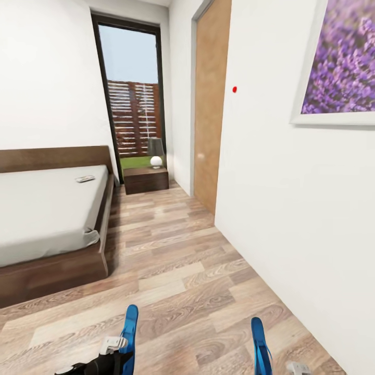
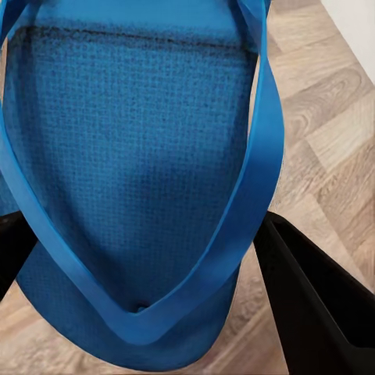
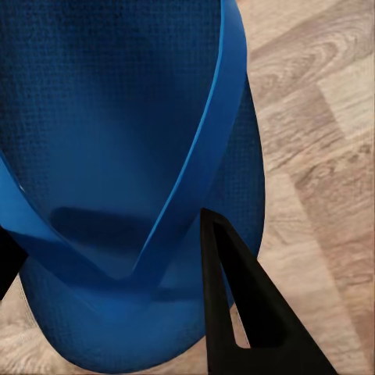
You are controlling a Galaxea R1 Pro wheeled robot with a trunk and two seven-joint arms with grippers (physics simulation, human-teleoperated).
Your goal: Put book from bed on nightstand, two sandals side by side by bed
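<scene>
Both arms are carrying a sandal right now. The left gripper (image 2: 148, 258) is closed around the toe end of the left sandal (image 2: 133, 156), dark fingers (image 2: 312, 297) on either side of it, and the right gripper (image 3: 117, 289) has the right sandal (image 3: 117, 125) the same way, though I can only make out one finger (image 3: 234, 305) clearly there, so how firm that hold is, I can't tell. In the head view both sandals stick up edge-on at the bottom of the picture, well apart from each other.

My worry: they're pinched at one end only, so a floppy sole could swing or slip out while the base rolls. Also the wall (image 1: 291, 208) is close on the right, so a wide turn could clip that arm.

The book (image 1: 85, 178) looks like the small thing lying on the mattress of the bed (image 1: 47, 208) near the headboard, but it's too small to be sure. The nightstand (image 1: 146, 179) sits just beside the bed under the window (image 1: 133, 94), with a lamp (image 1: 155, 152) on top. The wood-plank floor (image 1: 172, 250) runs alongside the bed.
</scene>
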